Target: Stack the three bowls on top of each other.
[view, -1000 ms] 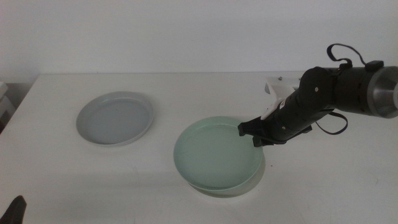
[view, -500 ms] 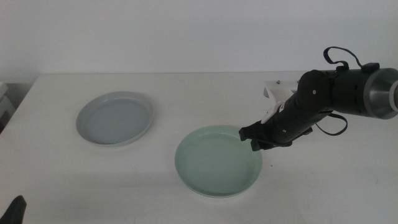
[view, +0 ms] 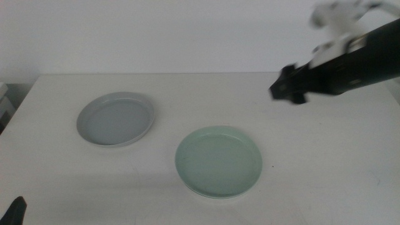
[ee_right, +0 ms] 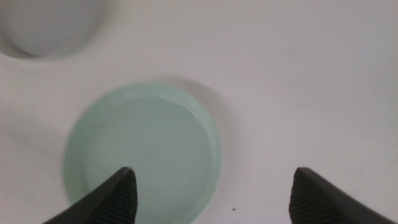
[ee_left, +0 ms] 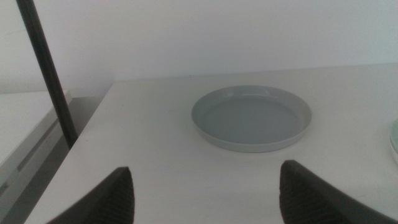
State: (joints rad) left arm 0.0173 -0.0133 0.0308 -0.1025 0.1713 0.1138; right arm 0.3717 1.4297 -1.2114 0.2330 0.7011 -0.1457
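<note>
With your right gripper (view: 289, 89) empty, jaws spread, up beyond the mint bowl (view: 218, 160), grab the grey-blue bowl (view: 116, 118) left of it by the rim next, keeping it level.

Soft even light, right arm (view: 350, 62) motion-blurred

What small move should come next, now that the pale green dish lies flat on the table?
Probably the waiting left gripper, jaws wide open, should reach for the near rim of the grey-blue shallow round dish. That dish lies alone, apart from the pale mint green round dish, and the right gripper is raised and empty.
</note>
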